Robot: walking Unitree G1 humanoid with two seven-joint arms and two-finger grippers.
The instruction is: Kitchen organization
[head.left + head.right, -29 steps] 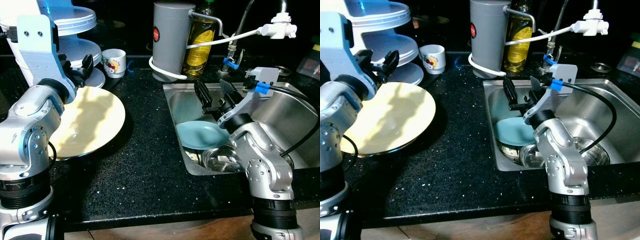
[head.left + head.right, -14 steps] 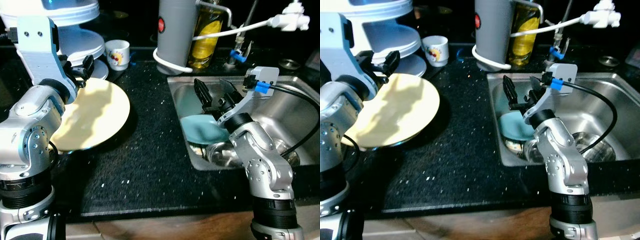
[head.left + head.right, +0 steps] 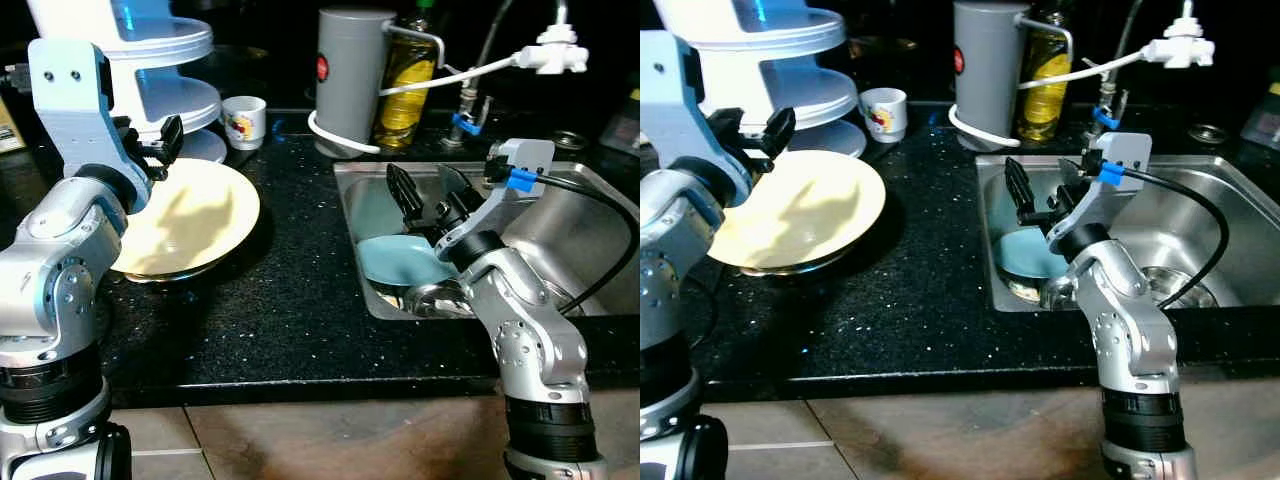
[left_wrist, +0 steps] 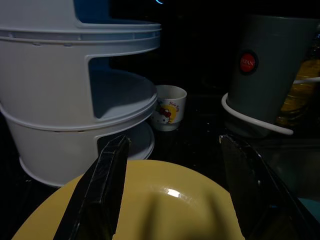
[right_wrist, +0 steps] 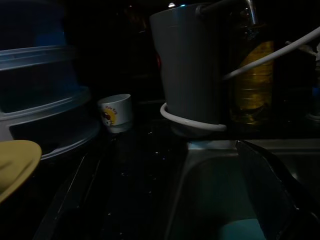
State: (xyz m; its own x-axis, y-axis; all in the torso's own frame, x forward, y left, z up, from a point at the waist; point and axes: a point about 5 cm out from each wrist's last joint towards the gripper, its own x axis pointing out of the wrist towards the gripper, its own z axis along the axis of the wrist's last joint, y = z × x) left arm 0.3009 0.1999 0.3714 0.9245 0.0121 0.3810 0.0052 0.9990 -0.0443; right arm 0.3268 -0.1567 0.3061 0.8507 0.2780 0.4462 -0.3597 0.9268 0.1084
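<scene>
The open left hand [image 3: 150, 150] is hovering over the yellow plate [image 3: 195, 220] on the counter [image 3: 290, 300], while the open right hand [image 3: 432, 195] is reaching toward the blue plate [image 3: 395, 262] waiting in the sink [image 3: 590, 215].

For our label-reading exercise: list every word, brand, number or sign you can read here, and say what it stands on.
Red round badge on the grey cylindrical canister: white lettering, too small to read.
Small white cup: cartoon picture, no readable words.
Yellow oil bottle: label blurred, unreadable.
</scene>
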